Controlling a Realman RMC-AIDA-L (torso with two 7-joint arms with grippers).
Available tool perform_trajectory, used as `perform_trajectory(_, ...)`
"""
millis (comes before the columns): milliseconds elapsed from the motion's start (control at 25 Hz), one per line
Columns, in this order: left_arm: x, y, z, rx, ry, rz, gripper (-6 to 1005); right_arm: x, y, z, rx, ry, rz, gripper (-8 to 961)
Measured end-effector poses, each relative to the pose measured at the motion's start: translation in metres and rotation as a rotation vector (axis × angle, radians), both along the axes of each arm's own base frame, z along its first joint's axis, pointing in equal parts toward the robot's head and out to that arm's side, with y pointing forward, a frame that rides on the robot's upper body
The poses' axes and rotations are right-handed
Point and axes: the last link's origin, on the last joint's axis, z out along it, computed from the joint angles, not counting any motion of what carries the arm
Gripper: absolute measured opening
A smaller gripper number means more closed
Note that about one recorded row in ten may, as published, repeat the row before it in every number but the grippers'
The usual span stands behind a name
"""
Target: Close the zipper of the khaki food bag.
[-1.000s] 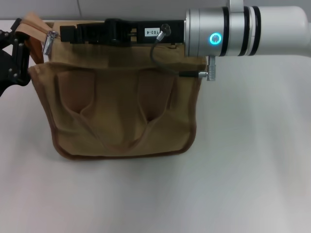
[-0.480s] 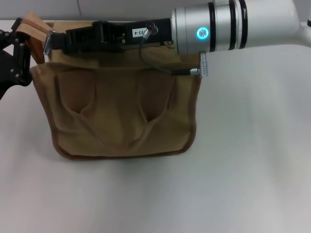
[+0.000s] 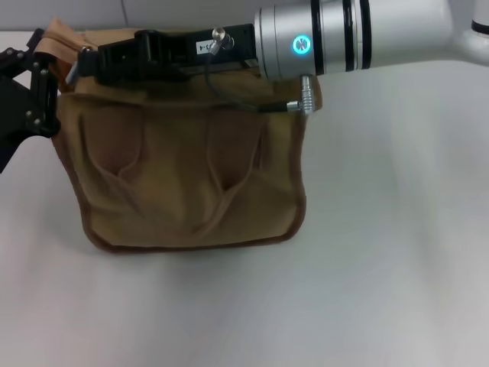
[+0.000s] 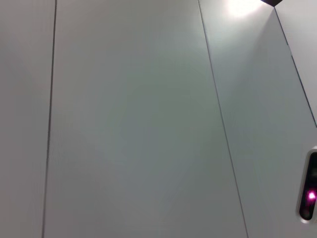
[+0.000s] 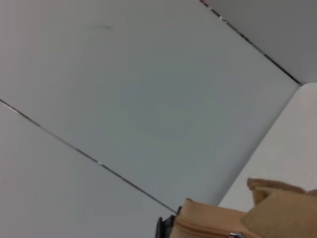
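Observation:
The khaki food bag (image 3: 183,176) stands on the white table, and one corner of it shows in the right wrist view (image 5: 213,220). My right arm lies along the bag's top from the right. My right gripper (image 3: 85,61) is at the top's left end, part open at the zipper, whose silver pull tab (image 3: 71,74) pokes out just past the tip. The zipper line itself is hidden under the arm. My left gripper (image 3: 34,95) sits against the bag's left end, below a handle loop (image 3: 57,34).
White table (image 3: 382,267) stretches in front of and to the right of the bag. A grey panelled wall (image 4: 129,119) fills the left wrist view. The right arm's cable and plug (image 3: 294,105) hang over the bag's upper right corner.
My right arm has slid left along the bag's top, bringing its gripper to the left end. The bag's upper right corner has shifted a little leftward. The left gripper has hardly moved.

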Motion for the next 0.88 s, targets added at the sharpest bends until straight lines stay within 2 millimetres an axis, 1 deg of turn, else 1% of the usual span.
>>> perform_trajectory(360,0.0063,-0.0025,-0.0017,-0.005,-0.017,-0.04,22,-0.0039,0.0009,-0.0013,0.001,0.002,-0.003,375)
perform_trajectory(800,0.0041,-0.0025,-0.0008,0.002,-0.016,-0.026,23,-0.0057,0.0008,-0.0029,0.004,-0.006,0.008,375)
perform_trajectory(880,0.005,-0.0016,-0.0009,0.001,-0.017,-0.03,24,-0.0061,0.0007,-0.0034,0.003,-0.009,0.01,346)
